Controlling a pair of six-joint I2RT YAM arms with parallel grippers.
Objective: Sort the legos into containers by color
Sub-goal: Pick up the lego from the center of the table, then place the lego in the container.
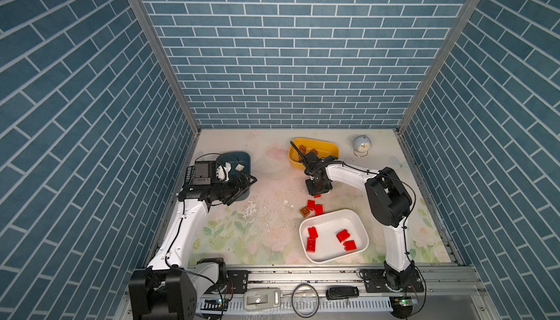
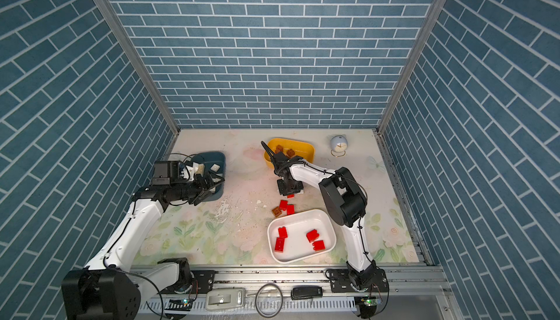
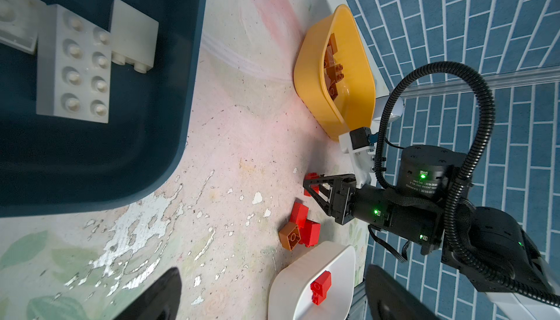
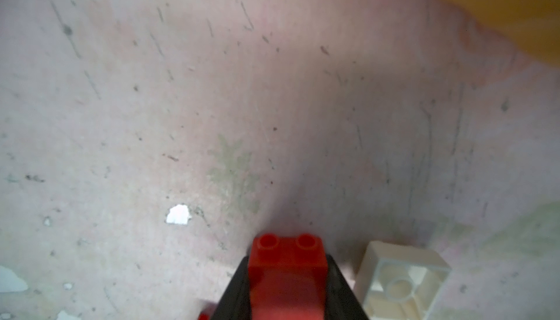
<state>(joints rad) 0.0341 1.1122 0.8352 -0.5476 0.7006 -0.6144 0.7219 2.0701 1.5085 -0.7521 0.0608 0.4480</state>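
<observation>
Right gripper [image 4: 288, 276] clamps a red lego [image 4: 288, 258], mostly hidden; left gripper [image 1: 248, 181] looks spread apart.

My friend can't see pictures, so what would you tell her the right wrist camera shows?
The right gripper is shut on a small red studded plastic brick, with the worn, speckled pale table behind it. A cream plastic brick lies beside it, hollow side showing, and a blurry edge of the yellow plastic tub fills one corner.

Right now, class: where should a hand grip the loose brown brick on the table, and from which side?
Probably from above, pinching the brown brick by its flat side walls: it is small, boxy, and red bricks crowd one side.
</observation>
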